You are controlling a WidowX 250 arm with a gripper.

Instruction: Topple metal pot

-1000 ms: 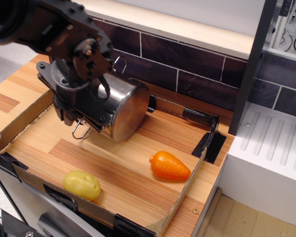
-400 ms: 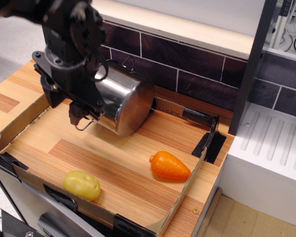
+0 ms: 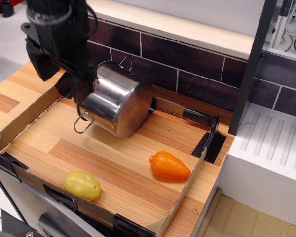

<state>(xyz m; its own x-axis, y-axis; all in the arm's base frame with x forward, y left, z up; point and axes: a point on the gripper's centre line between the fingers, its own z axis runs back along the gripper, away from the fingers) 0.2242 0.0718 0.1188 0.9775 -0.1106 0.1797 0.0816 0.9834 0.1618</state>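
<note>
The metal pot (image 3: 121,106) lies tipped on its side in the back left of the tray, its shiny base facing the front right and its mouth turned to the back left. One wire handle (image 3: 83,123) hangs at the lower left and the other (image 3: 123,62) sticks up at the back. My black gripper (image 3: 76,89) is above and to the left of the pot, at its rim. Its fingers look spread and hold nothing. The pot's mouth is partly hidden behind the gripper.
An orange toy carrot (image 3: 170,166) lies right of the middle, and a yellow toy potato (image 3: 82,184) lies near the front edge. A low cardboard wall (image 3: 19,121) rims the wooden tray. A dark tiled wall (image 3: 187,59) stands behind, with a white drainer (image 3: 271,148) to the right.
My gripper has let go of the pot's rim and risen straight up. The pot has stayed lying on its side, barely shifted.
</note>
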